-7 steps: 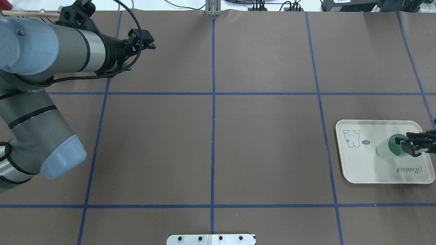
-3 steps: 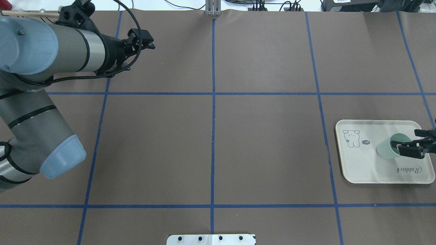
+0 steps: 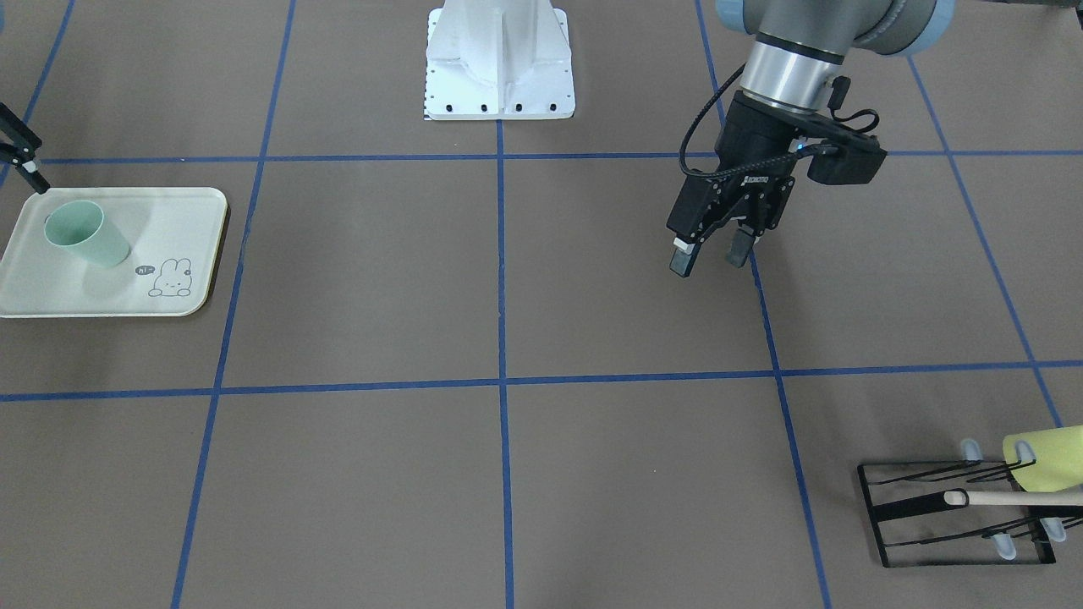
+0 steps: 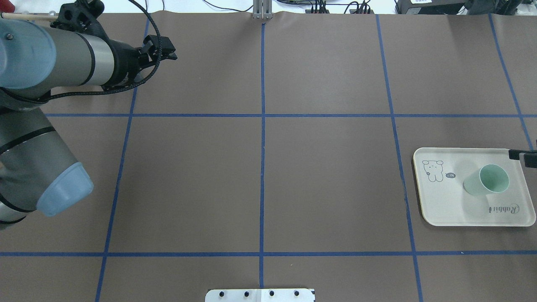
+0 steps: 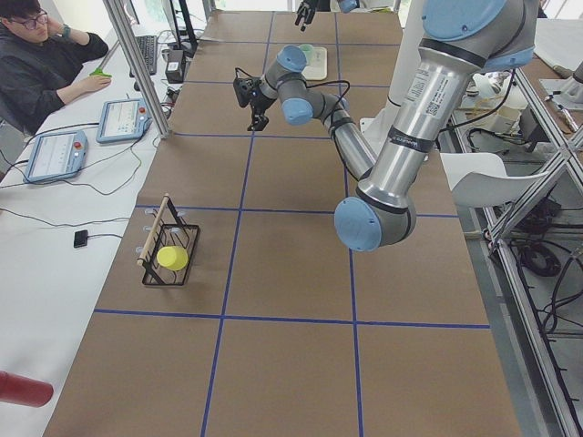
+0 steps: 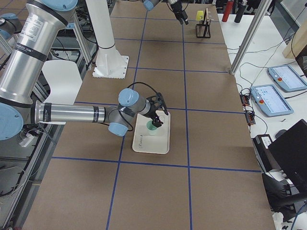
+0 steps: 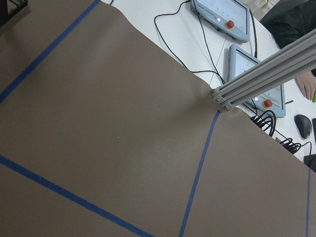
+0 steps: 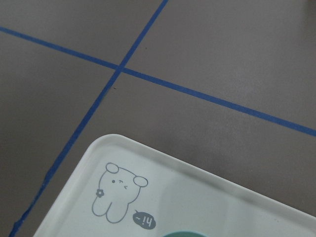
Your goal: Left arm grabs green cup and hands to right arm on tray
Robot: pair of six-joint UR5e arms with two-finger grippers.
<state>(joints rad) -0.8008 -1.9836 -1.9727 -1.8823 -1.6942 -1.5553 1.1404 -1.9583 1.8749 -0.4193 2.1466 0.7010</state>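
right gripper (image 6: 157, 120) hangs above the tray (image 4: 444, 205), over its outer short end, clear of the green cup (image 4: 488, 181) and gripping nothing. only bits of it show at the frame edge in the front & overhead views. from those + the right side view its fingers look parted; how wide, can't tell. right arm (image 6: 76, 113) stretches low and near-level toward the tray.

green cup stands upright on the tray, mouth up, nothing touching it. it sits abt mid-tray, btw the rabbit drawing (image 4: 432, 170) and the "Rabbit" script (image 4: 503, 208). right wrist cam looks down on the tray corner w/ the drawing, w/ just a sliver of cup rim at the bottom edge.

left gripper (image 3: 711, 256) is well apart from the tray, across the table's centre line, raised off the brown paper, pointing down at a slant. its fingers (image 3: 682, 260) stand apart w/ a moderate gap, nothing btw them. left arm (image 4: 71, 54) comes in at the table end opposite the tray.

black wire rack (image 3: 956, 516) sits farthest from the tray, at the opposite end on the operators' side. a yellow-green cup (image 3: 1047, 461) and a wooden stick (image 3: 1015, 497) rest on it. a person (image 5: 46, 64) sits at the white desk beside the table.
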